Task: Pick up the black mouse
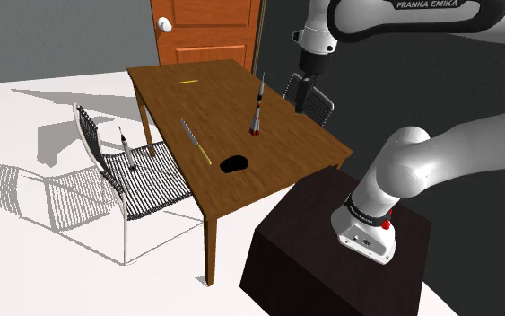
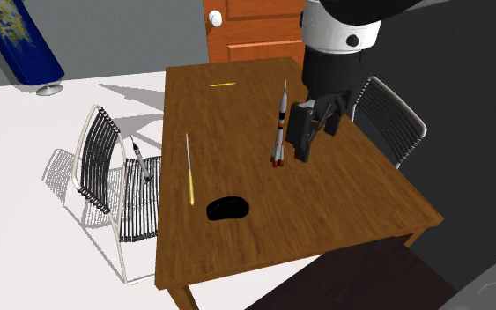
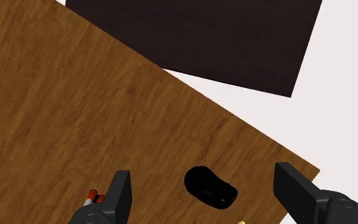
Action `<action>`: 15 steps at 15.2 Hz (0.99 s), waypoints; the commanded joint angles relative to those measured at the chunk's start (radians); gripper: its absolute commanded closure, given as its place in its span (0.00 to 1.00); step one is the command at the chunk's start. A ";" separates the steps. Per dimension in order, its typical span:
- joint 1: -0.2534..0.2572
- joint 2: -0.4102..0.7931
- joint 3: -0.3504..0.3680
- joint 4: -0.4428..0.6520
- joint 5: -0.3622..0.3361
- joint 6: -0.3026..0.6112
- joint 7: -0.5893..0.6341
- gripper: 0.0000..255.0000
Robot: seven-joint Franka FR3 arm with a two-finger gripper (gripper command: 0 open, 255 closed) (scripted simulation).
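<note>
Fingers spread wide and holding nothing, the black gripper (image 1: 304,97) hangs above the wooden table (image 2: 351,194) — the black mouse (image 3: 210,189) lies below, untouched, near the edge facing the stand (image 1: 331,260), its long axis roughly finger-to-finger.

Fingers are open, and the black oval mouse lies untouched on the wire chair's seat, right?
Not quite. The black oval mouse lies untouched on the brown wooden table, near its edge, as the shoulder view shows. The fingers are open.
</note>
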 commanded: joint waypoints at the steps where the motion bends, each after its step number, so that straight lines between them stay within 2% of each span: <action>1: 0.022 0.037 -0.005 -0.033 -0.006 0.089 -0.051 0.00; 8: 0.093 0.224 -0.025 -0.111 -0.021 0.411 -0.226 0.00; 15: 0.167 0.477 -0.037 -0.115 -0.018 0.723 -0.404 0.00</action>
